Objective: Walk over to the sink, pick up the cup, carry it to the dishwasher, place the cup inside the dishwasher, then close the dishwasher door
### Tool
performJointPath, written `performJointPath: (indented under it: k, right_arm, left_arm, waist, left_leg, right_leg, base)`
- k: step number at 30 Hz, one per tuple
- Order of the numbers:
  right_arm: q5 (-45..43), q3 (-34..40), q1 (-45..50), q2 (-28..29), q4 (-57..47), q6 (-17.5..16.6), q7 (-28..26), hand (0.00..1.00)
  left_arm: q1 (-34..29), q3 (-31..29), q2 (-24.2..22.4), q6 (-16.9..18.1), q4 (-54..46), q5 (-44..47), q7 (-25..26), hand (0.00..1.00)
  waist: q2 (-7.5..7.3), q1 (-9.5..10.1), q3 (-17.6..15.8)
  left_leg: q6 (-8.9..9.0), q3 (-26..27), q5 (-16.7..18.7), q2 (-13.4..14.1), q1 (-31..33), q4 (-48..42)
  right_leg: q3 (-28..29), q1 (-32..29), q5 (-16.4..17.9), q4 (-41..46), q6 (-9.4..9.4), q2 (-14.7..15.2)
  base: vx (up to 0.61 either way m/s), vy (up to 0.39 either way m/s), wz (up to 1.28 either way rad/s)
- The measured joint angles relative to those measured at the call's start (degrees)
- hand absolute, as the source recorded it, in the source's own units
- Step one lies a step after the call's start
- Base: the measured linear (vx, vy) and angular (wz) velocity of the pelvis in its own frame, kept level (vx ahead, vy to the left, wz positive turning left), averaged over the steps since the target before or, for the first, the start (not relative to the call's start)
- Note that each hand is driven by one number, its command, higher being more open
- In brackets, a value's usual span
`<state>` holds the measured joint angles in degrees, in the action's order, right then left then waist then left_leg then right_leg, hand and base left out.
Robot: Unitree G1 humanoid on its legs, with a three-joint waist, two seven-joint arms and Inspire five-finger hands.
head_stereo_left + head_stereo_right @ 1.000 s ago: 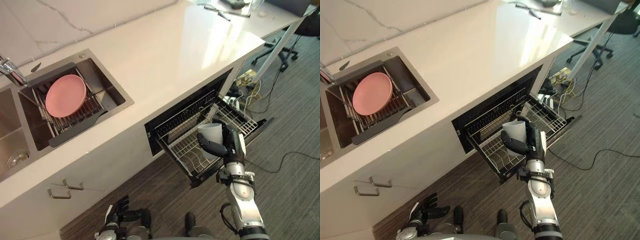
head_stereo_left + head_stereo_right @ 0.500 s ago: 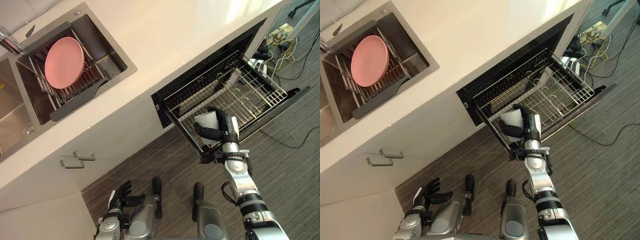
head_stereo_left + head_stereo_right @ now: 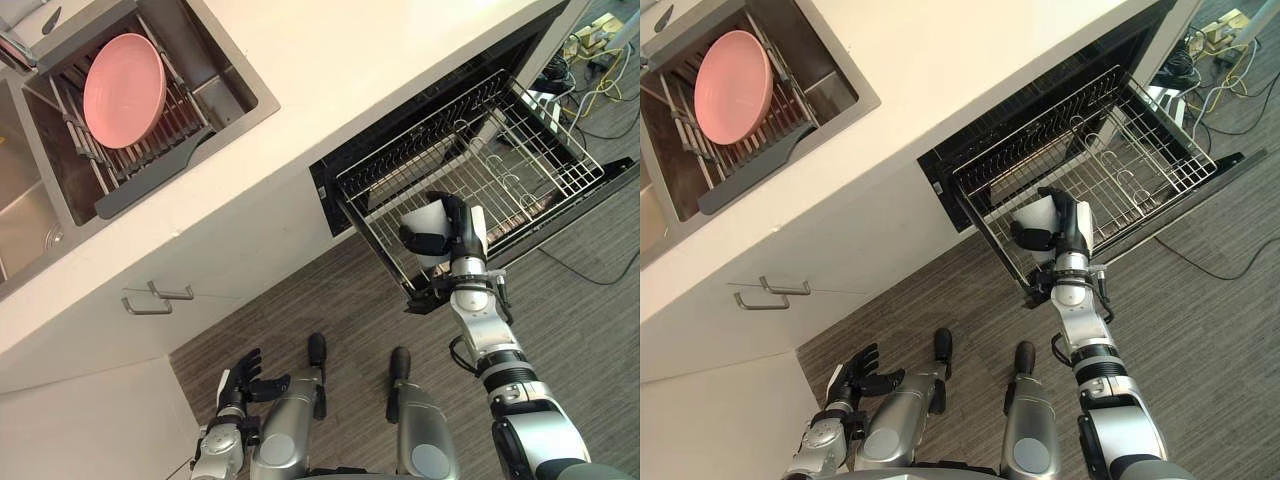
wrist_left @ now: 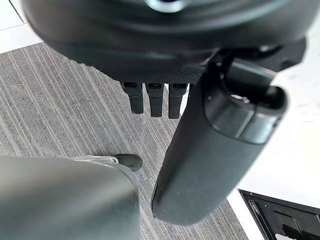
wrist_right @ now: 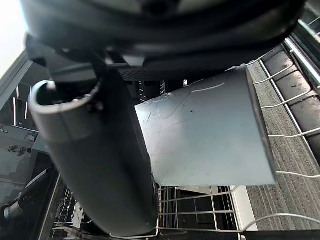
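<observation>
Right hand is gripping the cup, fingers and thumb curled round its side, holding it over the near end of the pulled-out wire rack of the dishwasher (door upright at the rack's outer edge). Left hand is hanging beside the thigh, fingers relaxed, holding nothing. A pink plate is leaning in the sink set in the countertop.

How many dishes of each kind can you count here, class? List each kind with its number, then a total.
cup: 1, pale, held in the right hand at the dishwasher rack
plate: 1, pink, in the sink
Total: 2
</observation>
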<state>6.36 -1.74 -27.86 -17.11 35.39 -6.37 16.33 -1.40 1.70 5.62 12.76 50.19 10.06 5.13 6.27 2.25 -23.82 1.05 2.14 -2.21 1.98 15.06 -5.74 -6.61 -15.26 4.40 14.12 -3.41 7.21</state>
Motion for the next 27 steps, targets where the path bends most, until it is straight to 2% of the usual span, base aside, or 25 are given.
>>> performJointPath:
  k: [5,20,27]
  right_arm:
    - [-0.5,-0.1,-1.5,0.5,1.4,0.1,0.0,0.9]
    - [-1.3,0.6,0.3,3.6,2.3,0.1,0.5,0.9]
    - [-2.9,1.6,10.0,6.3,-12.3,0.0,0.5,0.9]
  left_arm:
    - [0.2,0.6,-0.1,0.0,-0.1,-0.2,1.2,0.9]
    - [0.4,1.1,-0.2,0.1,0.0,-1.3,2.2,0.9]
    - [0.6,1.0,-0.2,-0.4,0.2,-2.9,2.2,0.9]
  waist:
    - [0.04,0.07,0.0]
    - [0.04,0.1,0.0]
    - [-0.05,-0.25,0.0]
  left_leg:
    - [0.01,-0.2,-1.2,0.0,0.0,1.7]
    - [0.07,-0.7,-1.2,-0.2,-0.6,1.3]
    - [0.28,-0.6,-1.1,-0.1,-1.8,1.6]
  right_leg:
    - [-0.1,-0.8,0.0,0.3,0.01,0.0]
    - [-0.7,0.5,-0.1,-0.1,-0.15,0.1]
    - [-0.9,2.3,-0.6,-1.6,-0.48,0.0]
  base:
    - [0.0,0.0,0.0]
    - [0.0,0.005,0.02]
    - [0.0,0.002,-0.01]
